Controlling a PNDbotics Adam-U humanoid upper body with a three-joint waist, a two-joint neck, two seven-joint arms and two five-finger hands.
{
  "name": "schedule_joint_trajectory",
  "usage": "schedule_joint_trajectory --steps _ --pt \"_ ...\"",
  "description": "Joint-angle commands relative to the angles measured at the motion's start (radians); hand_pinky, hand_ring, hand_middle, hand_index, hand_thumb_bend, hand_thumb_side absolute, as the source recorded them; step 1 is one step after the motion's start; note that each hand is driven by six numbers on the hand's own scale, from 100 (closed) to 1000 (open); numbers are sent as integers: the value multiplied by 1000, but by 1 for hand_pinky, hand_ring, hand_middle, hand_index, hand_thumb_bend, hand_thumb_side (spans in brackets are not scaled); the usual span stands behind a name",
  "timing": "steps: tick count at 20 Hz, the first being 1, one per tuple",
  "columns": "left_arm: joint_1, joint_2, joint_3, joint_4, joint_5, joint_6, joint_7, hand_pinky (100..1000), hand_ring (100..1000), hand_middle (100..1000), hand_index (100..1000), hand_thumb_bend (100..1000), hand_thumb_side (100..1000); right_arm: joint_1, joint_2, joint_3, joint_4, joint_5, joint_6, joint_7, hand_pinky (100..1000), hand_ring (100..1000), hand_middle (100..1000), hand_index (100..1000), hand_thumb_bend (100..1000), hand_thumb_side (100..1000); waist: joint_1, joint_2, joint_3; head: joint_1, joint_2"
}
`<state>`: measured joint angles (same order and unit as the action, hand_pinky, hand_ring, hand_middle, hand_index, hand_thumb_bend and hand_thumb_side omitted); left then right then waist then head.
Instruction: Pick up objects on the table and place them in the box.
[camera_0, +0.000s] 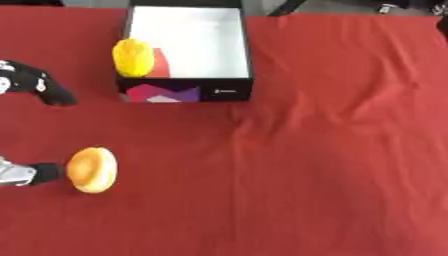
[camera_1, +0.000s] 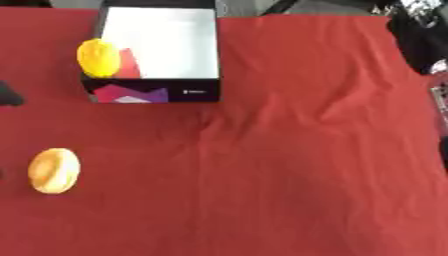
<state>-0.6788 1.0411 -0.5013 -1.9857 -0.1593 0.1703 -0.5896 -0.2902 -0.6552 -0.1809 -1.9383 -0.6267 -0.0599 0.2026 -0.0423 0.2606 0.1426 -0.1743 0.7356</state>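
Reaching in from the left edge, my left hand (camera_0: 35, 82) shows as two dark parts: an upper finger or thumb pointing toward the box, and a lower tip (camera_0: 44, 171) just beside the round orange-yellow object (camera_0: 92, 170), perhaps touching its near side. I judge the fingers are spread wide, one part above and one beside the object, closing on nothing; they look set to bracket it rather than hold it. My right hand shows at the right edge of the right eye's view.

That round object, something like a bun, lies on the red cloth (camera_0: 332, 150) covering the surface, well in front of the box and to its left. It sits near my left side, which is likely why the left hand works here.

The box (camera_0: 186, 93) stands at the far middle of the surface, black-walled with a white floor and a coloured pattern on its front wall. A yellow lumpy object (camera_0: 133, 57), round like a ball, sits at the box's left wall; whether it rests inside or leans on the rim I cannot tell. A red patch (camera_0: 160, 62) shows beside it inside, against the left part of the floor. The remainder of the white floor is bare, so there is room for the bun.
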Motion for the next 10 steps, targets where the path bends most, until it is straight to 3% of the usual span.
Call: schedule_joint_trajectory --steps 1,10 --pt "-17 -12 -14 11 -28 27 -13 865 777 752 853 529 497 -11 -13 -7 -5 7 5 0 1000 836 708 851 100 366 11 -22 0 -1 -1" --pt "-18 -88 -62 146 -112 0 -57 868 787 761 850 543 499 -13 0 -20 -1 1 6 -8 1000 841 715 854 100 378 4 -15 -6 5 -1"
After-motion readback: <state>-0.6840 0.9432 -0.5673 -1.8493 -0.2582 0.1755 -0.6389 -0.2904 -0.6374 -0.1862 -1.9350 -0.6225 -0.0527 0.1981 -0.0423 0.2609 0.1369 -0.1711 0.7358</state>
